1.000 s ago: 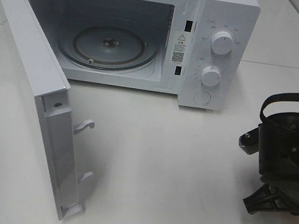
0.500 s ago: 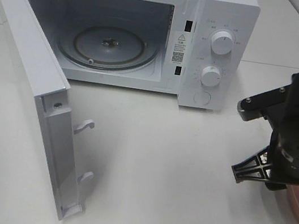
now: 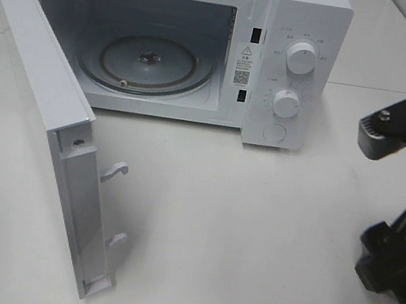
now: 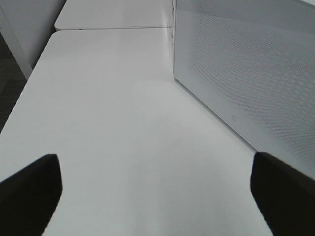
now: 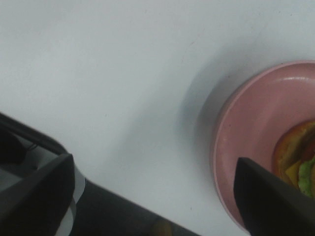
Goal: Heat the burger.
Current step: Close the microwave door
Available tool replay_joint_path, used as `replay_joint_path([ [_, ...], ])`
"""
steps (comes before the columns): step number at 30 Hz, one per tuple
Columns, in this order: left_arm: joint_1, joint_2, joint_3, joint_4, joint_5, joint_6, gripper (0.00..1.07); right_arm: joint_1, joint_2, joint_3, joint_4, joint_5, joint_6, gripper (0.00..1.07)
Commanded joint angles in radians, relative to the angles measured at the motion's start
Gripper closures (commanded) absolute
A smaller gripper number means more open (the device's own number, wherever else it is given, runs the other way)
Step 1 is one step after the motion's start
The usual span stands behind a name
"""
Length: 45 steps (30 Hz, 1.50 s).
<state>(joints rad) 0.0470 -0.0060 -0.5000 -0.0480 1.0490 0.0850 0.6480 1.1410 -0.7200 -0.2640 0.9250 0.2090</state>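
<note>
The white desk (image 3: 250,246) carries a microwave (image 3: 301,28) at 12 o'clock in the high view, its door (image 3: 45,118) swung open toward 9 o'clock and the glass turntable (image 3: 146,64) bare. At 3 to 4 o'clock stands the right arm (image 3: 396,255), fingers (image 5: 268,196) spread wide beside a pink plate (image 5: 246,142) holding the burger (image 5: 298,157), not gripped. The left fingers (image 4: 29,191) also stand wide over bare desk beside the microwave's wall.

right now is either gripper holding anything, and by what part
Nothing is held. Both grippers' jaws stand open and empty; the burger sits on the pink plate.
</note>
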Motion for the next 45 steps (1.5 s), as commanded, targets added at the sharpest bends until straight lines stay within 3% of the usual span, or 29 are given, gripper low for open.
replay_joint_path([
  [1,0.004,-0.016,0.003,-0.003,-0.010,-0.004,0.10,-0.003,-0.107,-0.001,0.036,0.123,-0.081,0.23],
  [15,0.004,-0.016,0.003,-0.003,-0.010,-0.004,0.10,-0.035,-0.620,0.001,0.040,0.238,-0.087,0.25],
  [17,0.004,-0.016,0.003,-0.003,-0.010,-0.004,0.10,-0.151,-0.744,0.001,0.051,0.234,-0.138,0.25],
  [20,0.004,-0.016,0.003,-0.003,-0.010,-0.004,0.10,-0.181,-0.773,0.001,0.056,0.233,-0.153,0.25],
  [22,0.004,-0.016,0.003,-0.003,-0.010,-0.004,0.10,-0.258,-0.848,0.001,0.062,0.229,-0.168,0.25],
  [28,0.004,-0.016,0.003,-0.003,-0.010,-0.004,0.10,-0.372,-0.958,0.002,0.121,0.201,-0.168,0.26],
  [31,0.004,-0.016,0.003,-0.003,-0.010,-0.004,0.10,-0.436,-1.014,0.028,0.161,0.167,-0.181,0.27],
  [33,0.004,-0.016,0.003,-0.003,-0.010,-0.004,0.10,-0.507,-1.090,0.098,0.186,0.157,-0.209,0.28],
  [38,0.004,-0.016,0.003,-0.003,-0.010,-0.004,0.10,-0.577,-1.172,0.163,0.188,0.144,-0.209,0.30],
  [45,0.004,-0.016,0.003,-0.003,-0.010,-0.004,0.10,-0.590,-1.171,0.213,0.191,0.088,-0.193,0.32],
])
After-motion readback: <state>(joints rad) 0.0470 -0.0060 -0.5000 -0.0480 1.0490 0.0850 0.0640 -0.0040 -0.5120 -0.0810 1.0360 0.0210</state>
